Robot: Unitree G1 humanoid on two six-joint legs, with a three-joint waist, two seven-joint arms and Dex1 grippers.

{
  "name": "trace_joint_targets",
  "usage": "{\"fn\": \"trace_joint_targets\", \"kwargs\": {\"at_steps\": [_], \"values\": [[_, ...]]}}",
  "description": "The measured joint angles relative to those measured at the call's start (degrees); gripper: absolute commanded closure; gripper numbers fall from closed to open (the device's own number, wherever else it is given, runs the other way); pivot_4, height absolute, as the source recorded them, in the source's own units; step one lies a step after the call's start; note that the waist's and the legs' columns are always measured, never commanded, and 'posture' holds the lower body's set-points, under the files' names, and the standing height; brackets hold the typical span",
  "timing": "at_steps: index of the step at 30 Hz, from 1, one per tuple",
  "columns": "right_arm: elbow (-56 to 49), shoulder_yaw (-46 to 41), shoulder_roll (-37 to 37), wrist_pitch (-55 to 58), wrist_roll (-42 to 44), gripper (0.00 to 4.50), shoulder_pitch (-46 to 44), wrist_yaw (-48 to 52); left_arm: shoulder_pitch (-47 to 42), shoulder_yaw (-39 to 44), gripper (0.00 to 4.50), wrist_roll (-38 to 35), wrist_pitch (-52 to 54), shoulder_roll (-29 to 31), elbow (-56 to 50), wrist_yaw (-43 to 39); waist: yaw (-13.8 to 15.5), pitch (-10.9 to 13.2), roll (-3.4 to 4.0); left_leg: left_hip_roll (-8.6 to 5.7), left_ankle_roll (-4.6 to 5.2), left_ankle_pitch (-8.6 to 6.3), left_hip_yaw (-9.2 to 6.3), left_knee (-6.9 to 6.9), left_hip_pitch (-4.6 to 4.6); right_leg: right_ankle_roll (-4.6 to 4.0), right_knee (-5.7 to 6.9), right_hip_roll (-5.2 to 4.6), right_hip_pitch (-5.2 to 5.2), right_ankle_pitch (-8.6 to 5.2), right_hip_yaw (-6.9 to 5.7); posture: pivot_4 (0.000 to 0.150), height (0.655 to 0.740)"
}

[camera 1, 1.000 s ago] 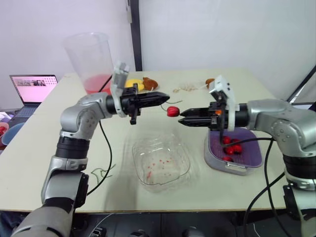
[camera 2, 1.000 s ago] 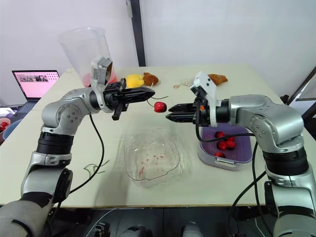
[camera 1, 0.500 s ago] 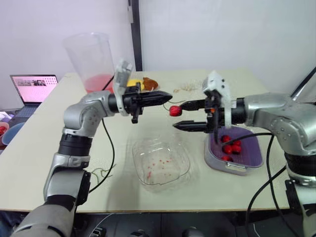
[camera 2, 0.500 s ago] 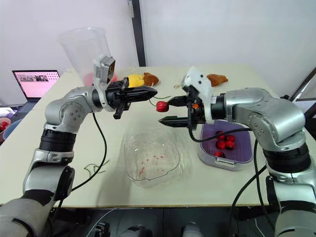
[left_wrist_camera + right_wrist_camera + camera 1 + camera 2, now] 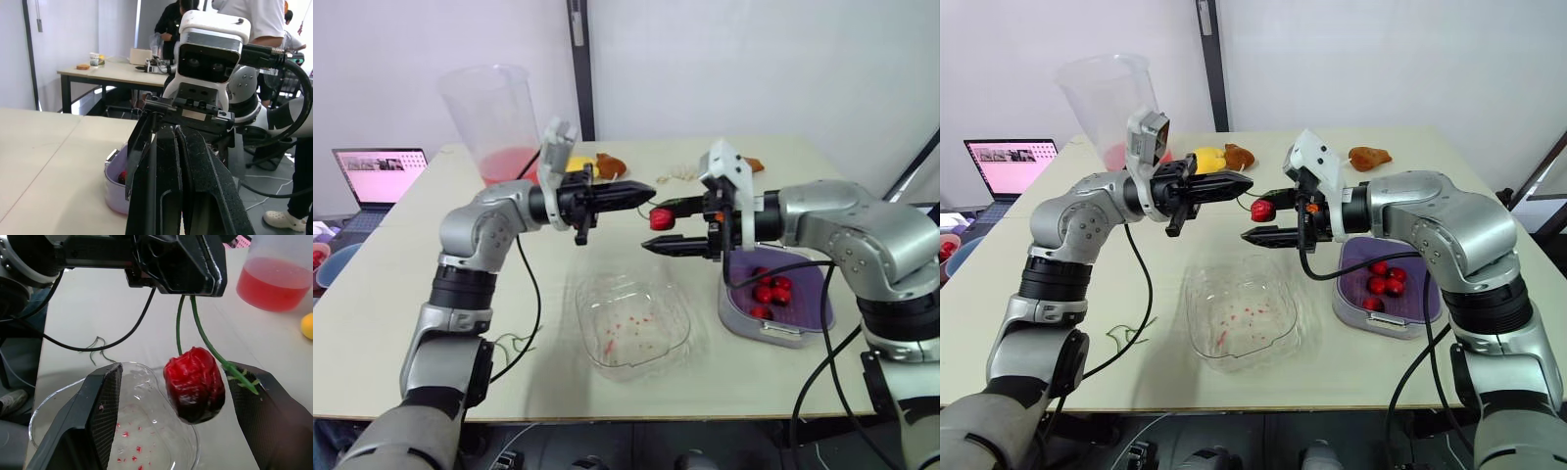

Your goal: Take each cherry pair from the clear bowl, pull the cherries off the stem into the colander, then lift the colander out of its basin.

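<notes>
A: Where is the cherry [image 5: 659,217]?

B: In the air above the table [image 5: 391,274], just past the far rim of the clear bowl [image 5: 677,345]. It hangs from a green stem [image 5: 188,316], and the left claw [image 5: 649,192] is pinched shut on the top of that stem.

A: And the right claw [image 5: 656,225]?

B: Spread apart, one finger on each side of the cherry. In the right wrist view the stem's tail lies across one finger [image 5: 264,416]; I cannot tell whether the fruit touches it.

A: What about the bowl?

B: It is on the table under both claws, with red specks on its bottom.

A: The colander [image 5: 808,304]?

B: Purple, seated in its pale basin [image 5: 764,333] to the right of the bowl, with loose cherries [image 5: 766,293] inside. The right arm's black cable [image 5: 783,276] loops over it.

A: Anything else around?

B: The left arm's cable [image 5: 527,294] trails down beside the bowl, near some thin green strands [image 5: 516,342]. At the far side stand a clear jug [image 5: 494,113] with red liquid, a yellow fruit [image 5: 576,166] and a brown piece [image 5: 610,164]. An open laptop [image 5: 380,174] sits beyond the table's left edge.
</notes>
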Motion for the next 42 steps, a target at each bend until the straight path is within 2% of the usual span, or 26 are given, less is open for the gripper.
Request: {"fn": "trace_joint_targets", "kwargs": {"at_steps": [2, 24, 25, 26, 36, 42], "values": [[0.00, -0.06, 0.20, 0.00, 0.03, 3.19, 0.00, -0.15, 0.00, -0.02, 4.50, 0.06, 0.00, -0.03, 0.00, -0.01, -0.01, 0.00, 0.00, 0.00, 0.00, 0.00, 0.00, 0.00, 0.00, 0.00, 0.00, 0.00, 0.00, 0.00, 0.00, 0.150, 0.7400], [0.41, -0.84, 0.66, 0.36, 0.54, 3.19, 0.43, -0.94, 0.00, -0.02, 4.50, 0.66, -0.02, -0.37, 0.00, -0.18, 0.00, 0.00, 0.00, 0.00, 0.00, 0.00, 0.00, 0.00, 0.00, 0.00, 0.00, 0.00, 0.00, 0.00, 0.00, 0.150, 0.7400], [0.47, -1.23, 1.05, 0.49, 0.79, 3.65, 0.43, -1.13, 0.00, -0.02, 4.50, 0.66, -0.02, -0.37, 0.00, -0.16, 0.00, 0.00, 0.00, 0.00, 0.00, 0.00, 0.00, 0.00, 0.00, 0.00, 0.00, 0.00, 0.00, 0.00, 0.00, 0.150, 0.7400], [0.47, -1.64, 1.36, 0.62, 1.06, 3.91, 0.43, -1.29, 0.00, -0.02, 4.50, 0.66, -0.02, -0.38, 0.00, -0.16, -0.01, 0.00, 0.00, 0.00, 0.00, 0.00, 0.00, 0.00, 0.00, 0.00, 0.00, 0.00, 0.00, 0.00, 0.00, 0.150, 0.7400], [0.17, -2.06, 1.12, 1.39, 1.65, 3.91, 0.80, -1.67, -0.02, -0.01, 4.50, 0.69, -0.08, -0.42, 0.01, -0.15, 0.03, 0.00, 0.00, 0.00, 0.00, 0.00, 0.00, 0.00, 0.00, 0.00, 0.00, 0.00, 0.00, 0.00, 0.00, 0.150, 0.7400], [-0.20, -2.76, 0.15, -0.20, 1.68, 3.91, 4.68, -1.30, -0.01, -0.97, 4.50, 1.48, -0.07, -0.84, 0.14, -0.14, 0.10, 0.00, 0.00, 0.00, 0.00, 0.00, 0.01, 0.00, 0.00, 0.00, 0.00, 0.00, 0.01, 0.00, 0.00, 0.150, 0.7400]]}}
